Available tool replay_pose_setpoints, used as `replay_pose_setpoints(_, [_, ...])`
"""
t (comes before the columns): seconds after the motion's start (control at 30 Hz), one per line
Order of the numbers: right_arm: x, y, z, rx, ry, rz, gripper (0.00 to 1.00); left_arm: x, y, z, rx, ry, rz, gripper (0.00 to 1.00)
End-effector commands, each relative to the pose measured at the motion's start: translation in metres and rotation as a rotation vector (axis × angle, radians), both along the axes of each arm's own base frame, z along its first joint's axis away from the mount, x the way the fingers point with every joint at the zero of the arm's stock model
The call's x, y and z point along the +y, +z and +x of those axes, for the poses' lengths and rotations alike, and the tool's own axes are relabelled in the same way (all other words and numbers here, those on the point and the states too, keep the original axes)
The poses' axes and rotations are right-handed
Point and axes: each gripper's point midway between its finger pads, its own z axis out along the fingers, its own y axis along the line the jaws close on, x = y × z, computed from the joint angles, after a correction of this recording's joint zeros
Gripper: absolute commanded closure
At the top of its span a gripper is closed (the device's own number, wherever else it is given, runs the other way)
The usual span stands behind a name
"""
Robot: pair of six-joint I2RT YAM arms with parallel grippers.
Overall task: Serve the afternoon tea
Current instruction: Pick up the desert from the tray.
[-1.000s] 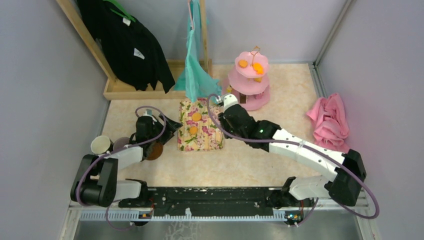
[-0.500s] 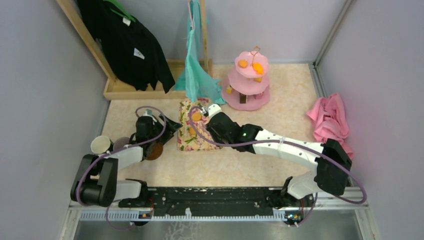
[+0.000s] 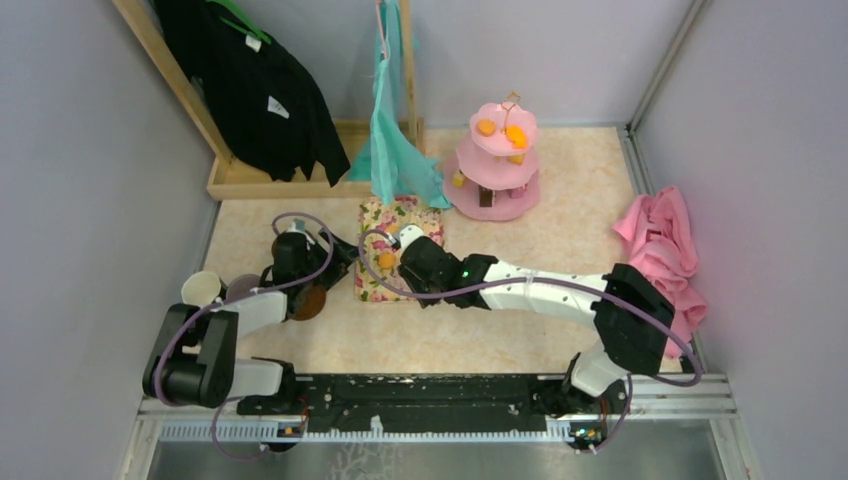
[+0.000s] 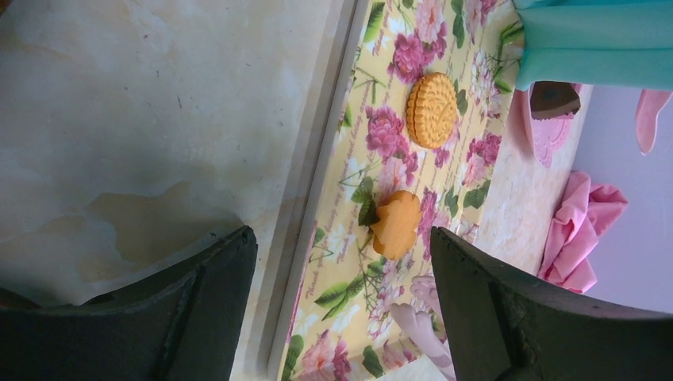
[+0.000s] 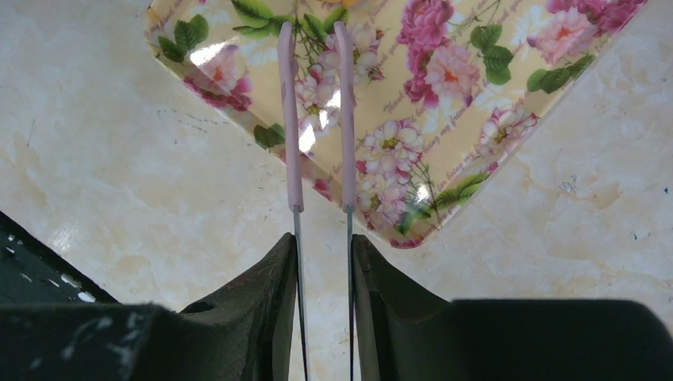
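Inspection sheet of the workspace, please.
Surface: beige marbled tabletop.
Job's things: round orange biscuit and flower-shaped orange snack on floral tray; pink three-tier stand holding snacks; cream mug, mauve-grey mug, brown saucer by left arm.
Clutter: pink cloth, hanging teal cloth.
End effectors: left end effector open over tray's edge; right end effector shut on pink tongs.
Cables: purple cable looping over tray.
Surroundings: black garment on wooden rack.

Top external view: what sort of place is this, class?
Probably a robot test cell: grey walls box in the table, a left arm and right arm sit at its near edge, plus a pink tiered stand.
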Motion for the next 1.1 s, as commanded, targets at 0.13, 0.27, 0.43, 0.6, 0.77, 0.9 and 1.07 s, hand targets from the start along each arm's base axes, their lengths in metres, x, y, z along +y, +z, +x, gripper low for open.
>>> replay_pose_setpoints(0.13, [0.019,-0.003,0.006,-0.003,-0.008,0.026,0.69,-0.004,0.005,0.008,-0.028,-0.016,-0.017,0.14])
replay_pose_setpoints(0.27, [0.021,-0.006,0.008,-0.002,-0.017,0.018,0.68,-0.005,0.002,0.008,-0.021,-0.018,-0.021,0.14])
replay_pose_setpoints(0.43, [0.025,-0.006,0.013,-0.008,-0.028,0.01,0.67,-0.007,0.001,0.01,-0.021,-0.02,-0.027,0.14])
replay_pose_setpoints(0.6, [0.027,-0.011,0.017,-0.009,-0.042,-0.014,0.66,-0.007,0.002,0.012,-0.023,-0.02,-0.029,0.14])
replay_pose_setpoints(0.77, [0.027,-0.014,0.022,-0.017,-0.066,-0.041,0.64,-0.008,0.001,0.013,-0.023,-0.024,-0.035,0.14])
replay_pose_setpoints(0.9, [0.029,-0.014,0.024,-0.016,-0.068,-0.041,0.63,-0.009,0.001,0.014,-0.022,-0.026,-0.039,0.14])
replay_pose_setpoints(1.07, [0.035,-0.013,0.026,-0.019,-0.061,-0.039,0.62,-0.01,0.001,0.017,-0.022,-0.027,-0.044,0.14])
